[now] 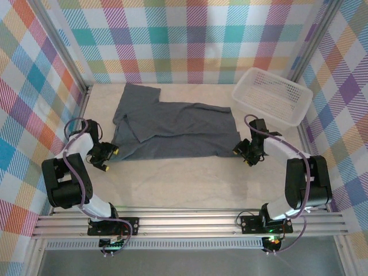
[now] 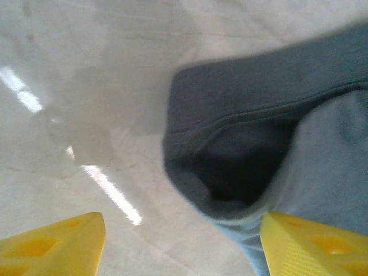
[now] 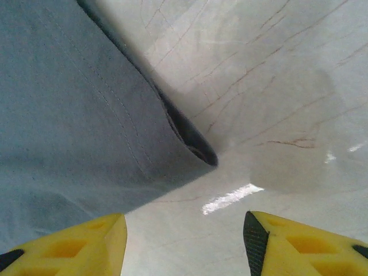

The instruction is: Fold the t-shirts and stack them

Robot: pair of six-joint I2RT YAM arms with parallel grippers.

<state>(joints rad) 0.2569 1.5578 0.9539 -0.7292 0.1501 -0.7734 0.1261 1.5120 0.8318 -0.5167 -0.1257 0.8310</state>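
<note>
The dark grey t-shirt lies partly folded and flat on the table, left of the white basket standing at the far right. The left claw sits low at the shirt's near left corner, fingers spread wide and gripping nothing, with a rolled fabric edge just beside one finger in the wrist view. The right claw sits at the near right corner, likewise spread, with bare table between its fingers and the shirt's corner just ahead.
</note>
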